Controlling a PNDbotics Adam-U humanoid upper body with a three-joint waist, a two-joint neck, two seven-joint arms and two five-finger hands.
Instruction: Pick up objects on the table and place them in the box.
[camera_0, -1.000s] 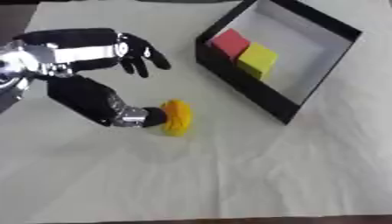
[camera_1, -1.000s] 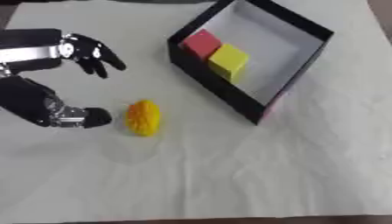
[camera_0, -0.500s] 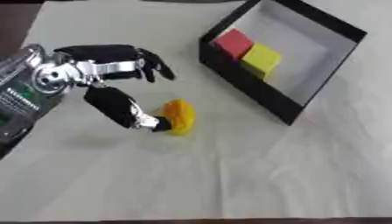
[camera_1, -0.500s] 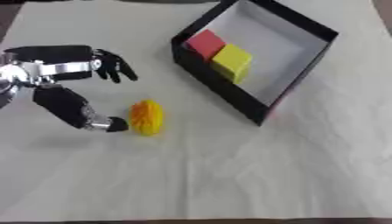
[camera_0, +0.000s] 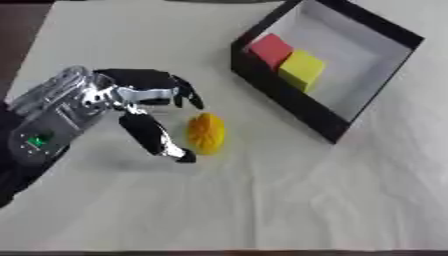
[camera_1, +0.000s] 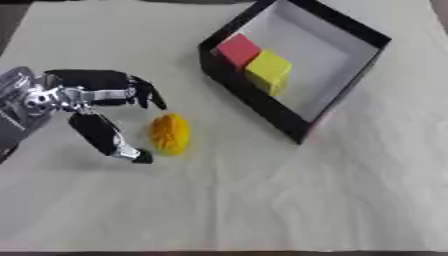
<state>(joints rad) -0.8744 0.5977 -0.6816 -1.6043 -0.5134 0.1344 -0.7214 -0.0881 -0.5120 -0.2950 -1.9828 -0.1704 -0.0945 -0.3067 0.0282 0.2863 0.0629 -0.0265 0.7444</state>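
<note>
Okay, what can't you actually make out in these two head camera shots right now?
- Right hand: in neither view.
- Left hand: thumb tip sits beside the orange object; contact cannot be told, blurred.
- Orange object: ridged and oval, its kind unclear.
- Box: near wall hides the lower sides of the red block and yellow block.

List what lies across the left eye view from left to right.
Left hand → orange-yellow ridged object on the table → red block → yellow block, both blocks inside the black box.
</note>
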